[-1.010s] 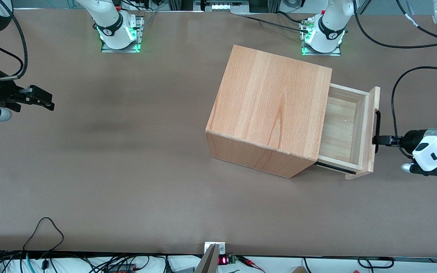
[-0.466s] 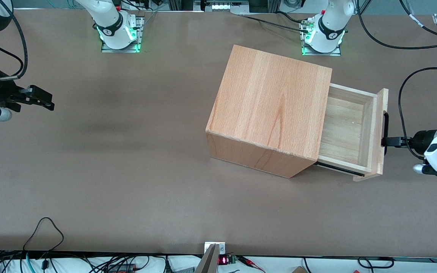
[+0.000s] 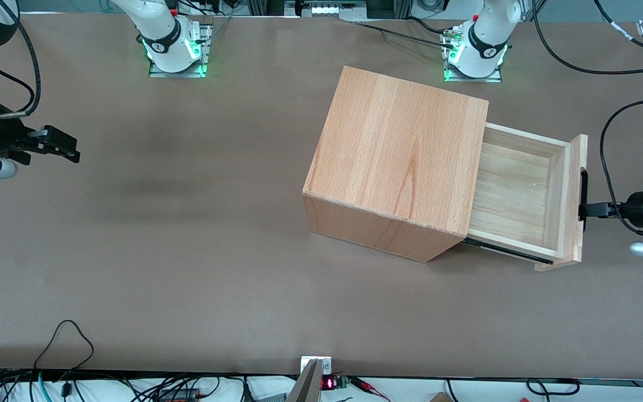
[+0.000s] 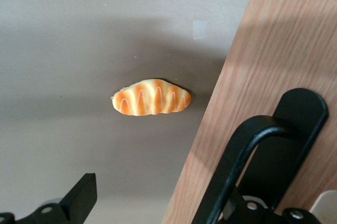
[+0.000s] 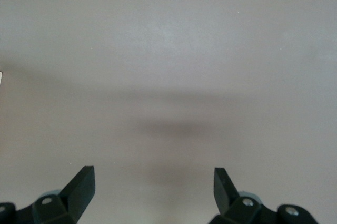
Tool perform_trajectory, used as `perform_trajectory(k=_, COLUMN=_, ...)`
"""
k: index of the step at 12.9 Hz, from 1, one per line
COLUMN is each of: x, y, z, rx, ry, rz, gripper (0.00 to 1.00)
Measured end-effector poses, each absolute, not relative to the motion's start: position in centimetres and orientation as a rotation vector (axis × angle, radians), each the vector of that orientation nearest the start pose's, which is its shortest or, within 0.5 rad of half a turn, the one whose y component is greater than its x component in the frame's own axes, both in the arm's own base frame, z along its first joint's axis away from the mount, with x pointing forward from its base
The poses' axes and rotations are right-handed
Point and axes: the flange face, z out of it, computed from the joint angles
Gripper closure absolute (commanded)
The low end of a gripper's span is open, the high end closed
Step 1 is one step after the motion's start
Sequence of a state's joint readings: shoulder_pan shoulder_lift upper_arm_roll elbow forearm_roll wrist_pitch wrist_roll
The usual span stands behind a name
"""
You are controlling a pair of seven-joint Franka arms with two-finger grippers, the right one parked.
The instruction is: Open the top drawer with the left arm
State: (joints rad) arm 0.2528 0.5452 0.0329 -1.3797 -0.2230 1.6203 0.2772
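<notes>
The top drawer (image 3: 514,196) stands pulled well out of the beech cabinet (image 3: 399,156), and its pale plank floor shows. The black bar handle (image 3: 584,190) sits on the flat front panel (image 3: 575,184), facing the working arm's end of the table. The left arm's gripper (image 3: 590,210) is right at the handle. In the left wrist view the gripper (image 4: 155,184) is open. One finger (image 4: 79,198) hangs free over the table and the other is hidden by the handle (image 4: 247,150), hooked in against the front panel (image 4: 263,66).
An orange-striped bread-shaped piece (image 4: 151,97) lies on the brown table (image 3: 187,251) beside the drawer front; it does not show in the front view. Both arm bases (image 3: 475,53) stand at the table edge farthest from the front camera. Cables trail by the working arm.
The drawer has slid farther out of the cabinet toward the working arm's end. The gripper has moved the same way, staying at the handle.
</notes>
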Motion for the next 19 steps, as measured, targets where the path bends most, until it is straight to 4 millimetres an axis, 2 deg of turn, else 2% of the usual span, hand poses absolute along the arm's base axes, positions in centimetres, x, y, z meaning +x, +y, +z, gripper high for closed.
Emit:
perform_trajectory(k=5, x=65.5, y=18.4, z=38.2, rx=-3.397, ry=-0.128, rz=0.358, gripper=0.0)
perform_trajectory(k=11, x=65.2, y=19.1, z=38.1, rx=-3.428, ry=-0.156, rz=0.356, gripper=0.0)
perform_trajectory(k=19, x=65.3, y=19.4, z=38.5, rx=-3.447, ry=0.038, rz=0.306, gripper=0.0)
